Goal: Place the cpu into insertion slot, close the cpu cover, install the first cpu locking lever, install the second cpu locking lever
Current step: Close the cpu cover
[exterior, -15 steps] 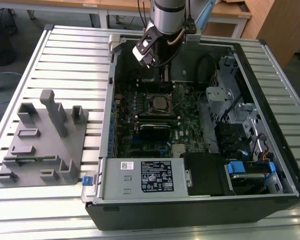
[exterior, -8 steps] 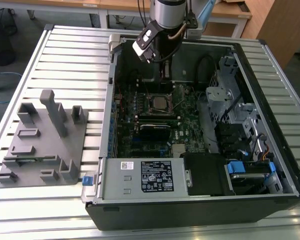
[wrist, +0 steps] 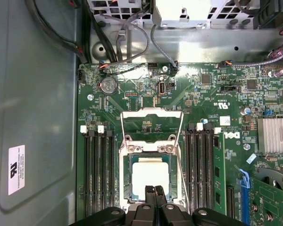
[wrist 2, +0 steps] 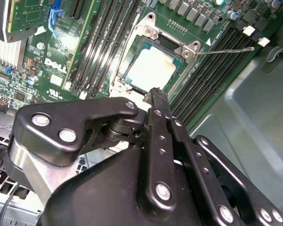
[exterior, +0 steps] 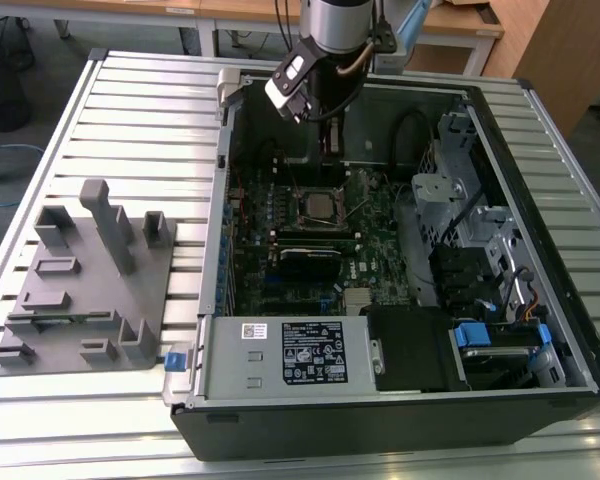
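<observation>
**Fingertips [wrist: 150,193] closed and empty over the seated cpu [wrist: 150,176]; cpu cover [wrist: 151,113] standing open**

Fingertips are pressing together with no visible gap, and nothing is being held between them. The gripper [wrist: 155,192] is hovering at the near edge of the cpu. In the second wrist view its tip [wrist 2: 156,94] is overlapping that same edge of the chip [wrist 2: 151,68]. Whether it is touching the metal top cannot be told.

The cpu is lying flat and square inside the insertion slot [wrist: 128,183] and is judged to be seated.

The cpu cover is not lying over the chip. It is swung back on the side of the slot away from the fingertips, toward the coin battery [wrist: 108,85], with green motherboard [wrist: 212,94] showing through its window. Fingertips, cpu and cover are therefore lining up in that order along one straight line.

One locking lever [wrist 2: 224,49] is standing unlatched. Its long axis is running out from a socket corner across the memory slots [wrist 2: 212,70].

In the exterior view the gripper [exterior: 330,135] is reaching down into the open computer case [exterior: 540,250], with the socket [exterior: 318,207] just beside it.
</observation>
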You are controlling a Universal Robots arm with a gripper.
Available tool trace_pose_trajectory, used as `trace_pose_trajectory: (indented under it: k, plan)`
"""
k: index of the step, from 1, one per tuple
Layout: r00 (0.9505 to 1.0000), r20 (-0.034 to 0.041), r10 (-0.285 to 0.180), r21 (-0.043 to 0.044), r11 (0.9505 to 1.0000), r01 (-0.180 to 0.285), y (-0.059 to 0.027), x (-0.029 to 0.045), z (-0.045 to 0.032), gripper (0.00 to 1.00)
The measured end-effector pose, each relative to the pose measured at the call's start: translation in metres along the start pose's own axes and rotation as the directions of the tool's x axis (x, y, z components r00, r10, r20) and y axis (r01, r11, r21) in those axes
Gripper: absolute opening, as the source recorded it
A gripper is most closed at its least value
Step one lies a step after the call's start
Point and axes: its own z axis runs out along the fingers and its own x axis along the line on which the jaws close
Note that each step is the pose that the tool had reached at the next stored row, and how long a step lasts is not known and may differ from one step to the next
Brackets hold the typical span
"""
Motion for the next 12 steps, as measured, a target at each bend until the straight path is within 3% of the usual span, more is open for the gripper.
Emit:
trace_pose_trajectory:
  k: [12]
  plan:
    - [1.0, 0.0001, 0.0, 0.0, 1.0, 0.0, 0.0048, 0.0001, -0.0002, 0.11]
